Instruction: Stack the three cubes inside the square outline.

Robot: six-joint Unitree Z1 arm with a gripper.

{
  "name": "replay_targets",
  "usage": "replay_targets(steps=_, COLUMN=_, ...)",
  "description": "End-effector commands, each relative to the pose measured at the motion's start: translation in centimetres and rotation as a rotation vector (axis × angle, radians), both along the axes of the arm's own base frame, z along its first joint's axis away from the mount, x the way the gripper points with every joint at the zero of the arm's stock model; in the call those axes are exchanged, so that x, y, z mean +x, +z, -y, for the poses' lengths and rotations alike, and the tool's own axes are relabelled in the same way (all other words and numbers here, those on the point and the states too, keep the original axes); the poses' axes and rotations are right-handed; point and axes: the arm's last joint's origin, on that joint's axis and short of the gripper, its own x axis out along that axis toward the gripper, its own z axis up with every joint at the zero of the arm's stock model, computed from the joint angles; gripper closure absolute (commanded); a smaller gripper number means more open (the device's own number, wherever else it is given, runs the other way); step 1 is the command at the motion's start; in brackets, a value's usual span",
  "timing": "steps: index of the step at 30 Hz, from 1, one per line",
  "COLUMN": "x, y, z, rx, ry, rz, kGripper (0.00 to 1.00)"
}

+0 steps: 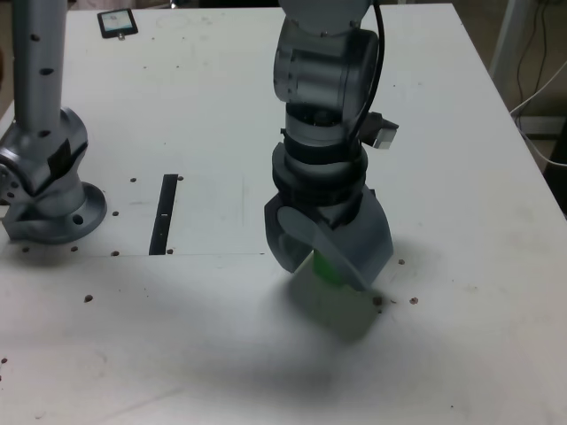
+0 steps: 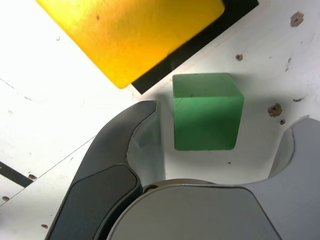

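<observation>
- Table (image 1: 443,336) first, the biggest thing out there: white, scuffed, running right across the exterior view!
- Next the arm (image 1: 323,75), grey, reaching down from the top of the exterior view, while its round-footed base (image 1: 58,208) stands over at that view's left.
- Down to the gripper (image 2: 230,110), low over the table, and look at those fingers: spread, a gap showing between them and the block in the wrist view, no pinch on it at all!
- Black straight strip (image 1: 164,214) now, flat on the table between the base and the gripper in the exterior view.
- Square outline (image 2: 195,47), only part of its black border showing in the wrist view, peeking out past the yellow block's edges.
- Small dark-framed object (image 1: 117,24) away at the far end of the table, upper left in the exterior view.
- Yellow cube (image 2: 135,35), cut off by the wrist view's edge, sitting over the outline and covering much of what shows of it.
- Green cube (image 2: 207,115), and here's the action: on the table just beside the outline, outside its border, right between the open fingers!
- Smallest of all, dark specks (image 2: 274,110) dotting the tabletop.
</observation>
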Motion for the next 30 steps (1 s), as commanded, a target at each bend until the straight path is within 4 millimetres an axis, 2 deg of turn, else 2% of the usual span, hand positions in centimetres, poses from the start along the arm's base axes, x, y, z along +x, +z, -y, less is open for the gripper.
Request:
replay_targets(steps=1, x=0.03, y=-0.18, z=-0.05, rx=0.01, ry=0.007, rz=-0.003, kGripper=0.23)
replay_targets(steps=4, x=0.09, y=-0.33, z=-0.1, rx=0.024, ry=0.018, rz=-0.001, kGripper=0.3)
replay_targets(steps=11, x=0.21, y=-0.2, z=-0.13, rx=0.033, ry=0.039, rz=0.021, kGripper=0.54)
replay_targets(steps=17, x=0.25, y=-0.32, z=-0.12, rx=0.032, ry=0.042, rz=0.022, kGripper=0.67)
replay_targets(steps=23, x=0.29, y=-0.09, z=-0.06, rx=0.018, ry=0.043, rz=0.035, kGripper=0.84)
replay_targets(steps=27, x=0.29, y=0.09, z=-0.05, rx=0.014, ry=0.036, rz=0.042, kGripper=0.92)
replay_targets(steps=30, x=0.18, y=0.24, z=-0.09, rx=0.015, ry=0.035, rz=0.038, kGripper=0.94)
